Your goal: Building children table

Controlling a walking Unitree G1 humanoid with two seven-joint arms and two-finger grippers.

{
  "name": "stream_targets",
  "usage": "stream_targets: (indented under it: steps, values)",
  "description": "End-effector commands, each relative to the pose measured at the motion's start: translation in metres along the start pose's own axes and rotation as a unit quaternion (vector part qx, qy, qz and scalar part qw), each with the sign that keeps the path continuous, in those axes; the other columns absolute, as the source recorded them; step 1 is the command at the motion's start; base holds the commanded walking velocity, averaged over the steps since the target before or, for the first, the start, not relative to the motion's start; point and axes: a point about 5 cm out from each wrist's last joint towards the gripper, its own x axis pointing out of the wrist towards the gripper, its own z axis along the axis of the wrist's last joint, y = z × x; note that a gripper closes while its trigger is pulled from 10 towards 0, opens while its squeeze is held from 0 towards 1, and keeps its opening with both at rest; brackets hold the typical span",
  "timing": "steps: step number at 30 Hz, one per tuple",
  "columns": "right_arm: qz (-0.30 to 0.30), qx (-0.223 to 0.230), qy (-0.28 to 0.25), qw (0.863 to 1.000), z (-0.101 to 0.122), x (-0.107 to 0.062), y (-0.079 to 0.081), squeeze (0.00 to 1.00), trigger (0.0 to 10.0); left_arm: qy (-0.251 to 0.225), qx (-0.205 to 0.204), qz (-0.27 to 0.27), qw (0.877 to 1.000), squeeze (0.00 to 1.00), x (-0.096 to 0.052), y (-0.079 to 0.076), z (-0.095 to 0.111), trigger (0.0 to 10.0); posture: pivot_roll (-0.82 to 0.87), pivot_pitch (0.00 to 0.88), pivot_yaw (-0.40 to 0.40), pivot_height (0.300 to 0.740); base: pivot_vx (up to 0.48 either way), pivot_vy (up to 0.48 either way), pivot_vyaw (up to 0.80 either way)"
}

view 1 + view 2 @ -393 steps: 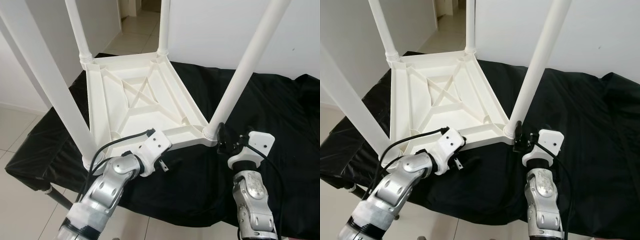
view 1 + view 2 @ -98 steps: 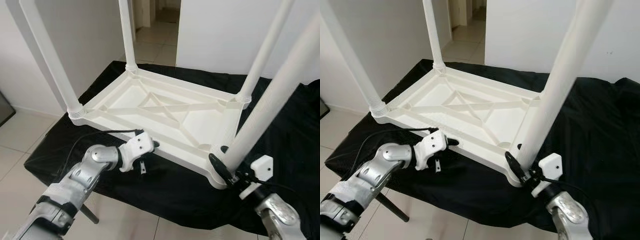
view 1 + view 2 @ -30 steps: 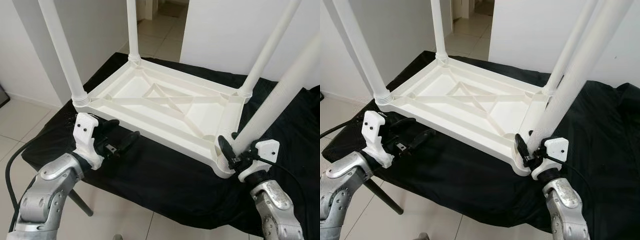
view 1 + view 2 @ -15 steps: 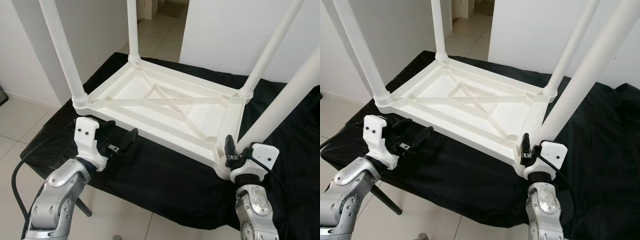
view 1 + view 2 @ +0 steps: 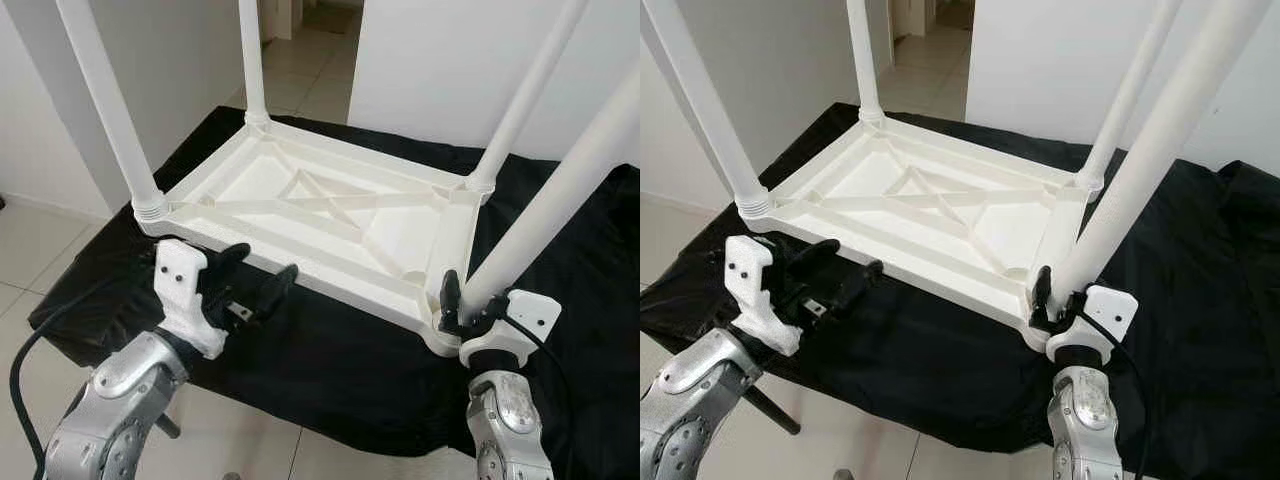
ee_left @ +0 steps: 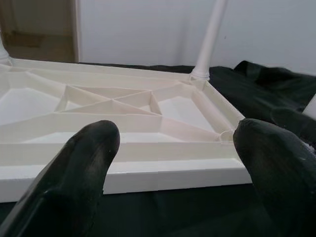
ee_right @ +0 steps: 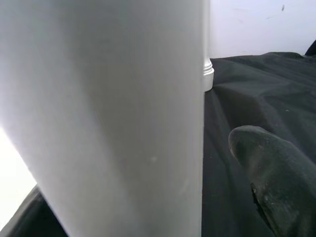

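eye views: upside-down white plastic children's table (image 5: 330, 215) lies on a black-cloth-covered worktop (image 5: 560, 300), four legs up. left gripper (image 5: 255, 275) hovers just beside its near long edge, jaws released. right gripper (image 5: 1045, 292) is at the near-right leg (image 5: 1140, 170).
left wrist: black fingers (image 6: 81, 163) spread, facing the rim.
right wrist: leg against one finger (image 7: 269, 185); not clasped.

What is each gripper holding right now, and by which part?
The right gripper is open around the near-right table leg at its base. The left gripper is open, holding nothing.
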Motion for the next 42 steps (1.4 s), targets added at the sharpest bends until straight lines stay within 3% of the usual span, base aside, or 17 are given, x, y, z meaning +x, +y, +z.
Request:
stream_targets:
  steps: [1,6,11,14,15,16,18,22,23,24,25,26,34,38,39,42]
  values:
    - [0.022,-0.003,-0.006,1.0,0.002,0.003,-0.007,0.0,10.0,0.015,0.033,-0.04,0.999,0.0,0.013,-0.009,-0.004,10.0,-0.04,0.0,-0.022,0.74,0.0,0.0,0.0]
    - [0.096,-0.023,-0.017,0.995,0.011,0.013,-0.017,0.0,10.0,0.018,0.028,-0.012,0.999,0.0,0.033,-0.008,-0.008,10.0,-0.04,0.0,-0.008,0.74,0.0,0.0,0.0]
    - [0.13,-0.031,-0.016,0.991,0.014,0.018,-0.023,0.0,10.0,0.023,0.027,-0.013,0.999,0.0,0.04,-0.008,-0.009,10.0,-0.04,0.0,-0.002,0.74,0.0,0.0,0.0]
    - [0.232,-0.041,0.001,0.972,0.015,0.021,-0.021,0.0,10.0,0.038,0.007,-0.001,0.999,0.0,0.049,-0.009,-0.015,10.0,-0.05,0.0,0.007,0.74,0.0,0.0,0.0]
    - [0.232,-0.041,0.001,0.972,0.015,0.021,-0.021,0.0,10.0,0.038,0.007,-0.001,0.999,0.0,0.049,-0.009,-0.015,10.0,-0.05,0.0,0.007,0.74,0.0,0.0,0.0]
    - [0.264,-0.045,0.009,0.963,0.015,0.021,-0.02,0.0,10.0,0.041,0.01,-0.005,0.999,0.0,0.052,-0.011,-0.016,10.0,-0.05,0.0,0.007,0.74,0.0,0.0,0.0]
    - [0.264,-0.045,0.009,0.963,0.015,0.021,-0.02,0.0,10.0,0.041,0.01,-0.005,0.999,0.0,0.052,-0.011,-0.016,10.0,-0.05,0.0,0.007,0.74,0.0,0.0,0.0]
    - [0.347,-0.068,0.045,0.934,0.009,0.02,-0.026,0.0,10.0,0.06,0.034,-0.007,0.998,0.0,0.062,-0.015,-0.023,10.0,-0.05,0.0,0.011,0.74,0.0,0.0,0.0]
    - [0.347,-0.068,0.045,0.934,0.009,0.02,-0.026,0.0,10.0,0.06,0.034,-0.007,0.998,0.0,0.062,-0.015,-0.023,10.0,-0.05,0.0,0.011,0.74,0.0,0.0,0.0]
    - [0.36,-0.073,0.054,0.929,0.008,0.019,-0.028,0.0,7.1,0.065,0.045,-0.007,0.997,0.0,0.064,-0.014,-0.024,10.0,-0.05,0.0,0.01,0.74,0.0,0.0,0.0]
    - [0.36,-0.073,0.054,0.929,0.008,0.019,-0.028,0.0,7.1,0.065,0.045,-0.007,0.997,0.0,0.064,-0.014,-0.024,10.0,-0.05,0.0,0.01,0.74,0.0,0.0,0.0]
    - [0.365,-0.075,0.058,0.926,0.007,0.019,-0.031,0.0,0.5,0.07,0.054,-0.007,0.996,0.0,0.066,-0.014,-0.025,10.0,-0.04,0.0,0.01,0.74,0.0,0.0,0.0]
    - [0.346,-0.066,0.057,0.934,0.006,0.019,-0.039,0.0,0.0,0.068,0.049,0.023,0.996,0.0,0.073,-0.009,-0.027,10.0,-0.05,0.0,0.011,0.74,0.0,0.0,0.0]
    - [0.284,-0.063,0.047,0.956,0.007,0.02,-0.04,0.0,0.0,0.08,0.054,0.036,0.995,0.0,0.077,-0.007,-0.03,10.0,-0.06,0.0,0.012,0.74,0.0,0.0,0.0]
    - [0.284,-0.063,0.047,0.956,0.007,0.02,-0.04,0.0,0.0,0.08,0.054,0.036,0.995,0.0,0.077,-0.007,-0.03,10.0,-0.06,0.0,0.012,0.74,0.0,0.0,0.0]
    - [0.244,-0.048,0.04,0.968,0.006,0.02,-0.038,0.0,0.0,0.068,0.031,0.04,0.996,0.0,0.08,-0.006,-0.027,10.0,-0.06,0.0,0.011,0.74,0.0,0.0,0.0]
